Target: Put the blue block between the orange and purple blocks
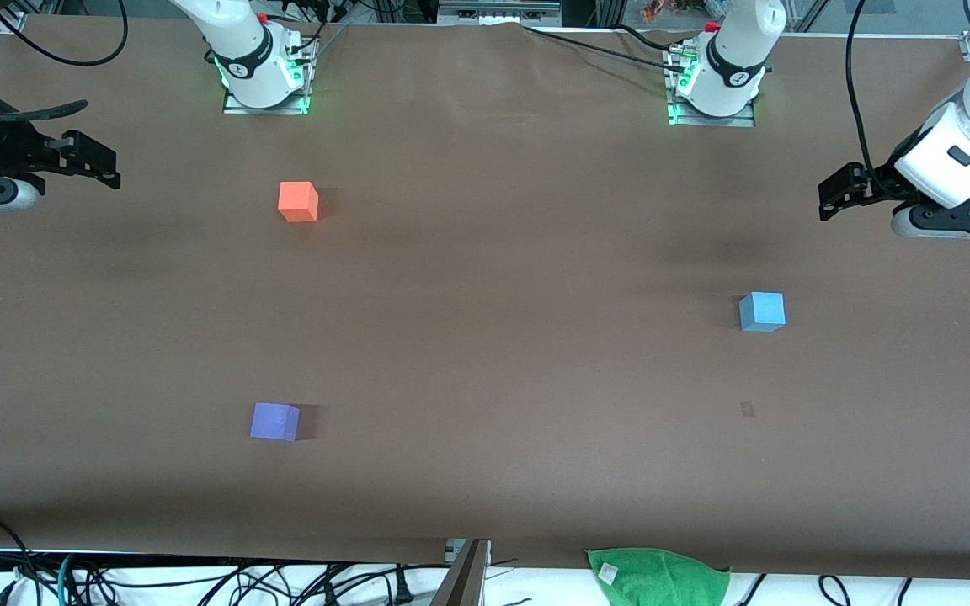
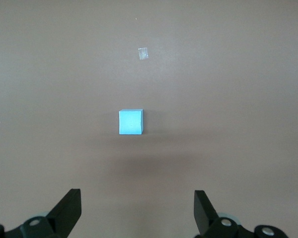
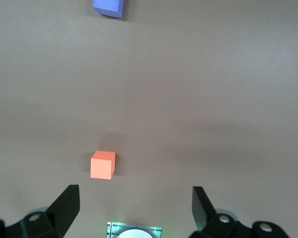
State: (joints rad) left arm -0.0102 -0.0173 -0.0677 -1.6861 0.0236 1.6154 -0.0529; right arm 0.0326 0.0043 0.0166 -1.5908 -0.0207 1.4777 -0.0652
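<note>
The blue block (image 1: 761,311) (image 2: 131,122) sits alone on the brown table toward the left arm's end. The orange block (image 1: 298,202) (image 3: 103,164) and the purple block (image 1: 274,421) (image 3: 108,7) lie toward the right arm's end. The purple one is nearer the front camera, with a wide gap between the two. My left gripper (image 1: 830,195) (image 2: 137,208) hangs open and empty over the table's edge at its own end, well apart from the blue block. My right gripper (image 1: 102,164) (image 3: 135,206) is open and empty over the table's edge at its own end.
A green cloth (image 1: 658,574) and loose cables lie along the table's edge nearest the front camera. A small pale mark (image 1: 747,409) (image 2: 143,53) is on the table near the blue block. The arm bases (image 1: 264,80) (image 1: 714,88) stand along the edge farthest from the front camera.
</note>
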